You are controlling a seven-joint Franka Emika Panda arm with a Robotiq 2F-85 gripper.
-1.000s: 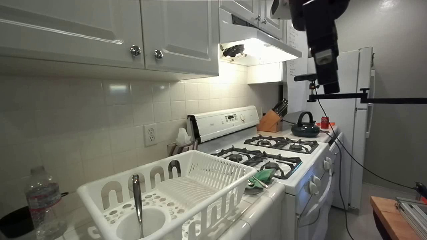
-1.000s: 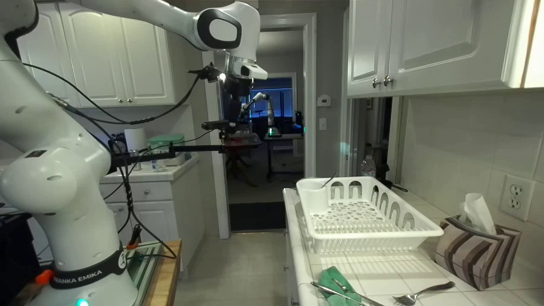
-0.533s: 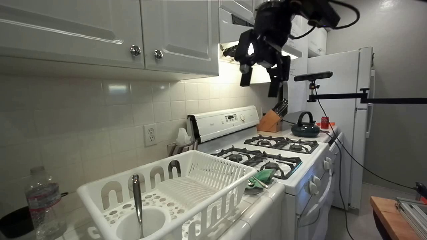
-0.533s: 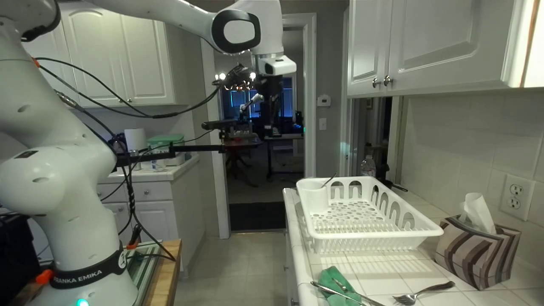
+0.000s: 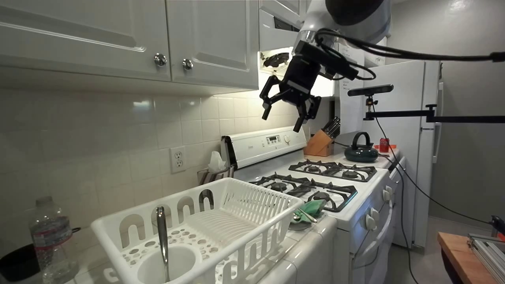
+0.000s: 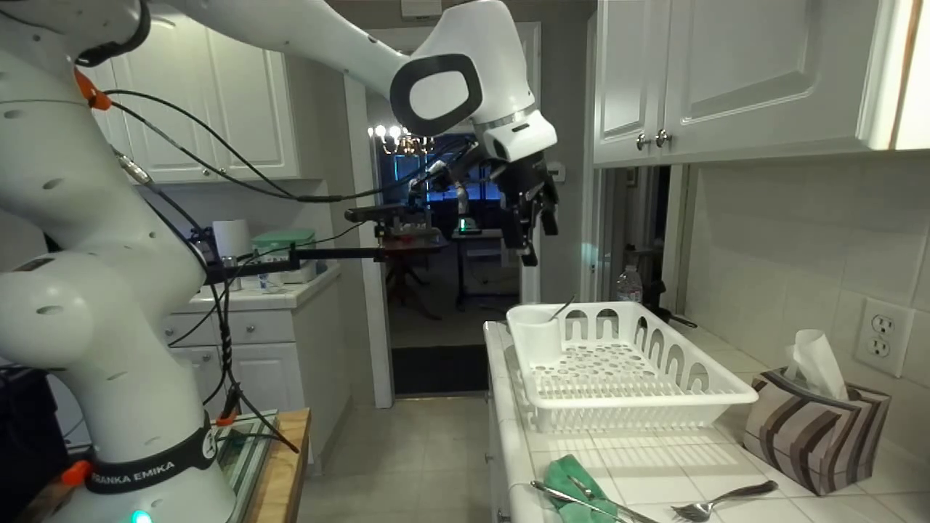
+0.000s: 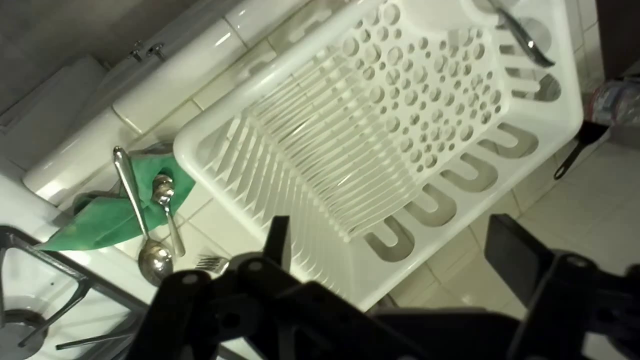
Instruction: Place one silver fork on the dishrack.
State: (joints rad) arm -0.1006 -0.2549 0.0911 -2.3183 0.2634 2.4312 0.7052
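The silver fork (image 6: 726,500) lies on the tiled counter between the green cloth and the tissue box. In the wrist view only the tines of the fork (image 7: 212,263) show; my gripper hides the handle. The white dishrack (image 6: 647,402) stands behind the fork on the same counter. A utensil (image 5: 162,236) leans in the cutlery cup of the dishrack (image 7: 280,65); its lower end is hidden. High above the counter, in both exterior views, hangs my gripper (image 5: 281,120), tilted downward. Its fingers stand wide apart with nothing between them.
Two spoons (image 7: 156,260) rest on and beside a green cloth (image 6: 574,483) by the counter's front edge. A tissue box (image 6: 817,428) sits against the wall side. The stove (image 5: 323,189) adjoins the counter. Cabinets (image 5: 213,43) overhang it, and a camera on a boom (image 5: 370,90) juts in.
The arm has swung across toward the counter and rack, with the gripper lower and tilted more. Its fingers have stayed wide apart; fork, rack and spoons have not moved.
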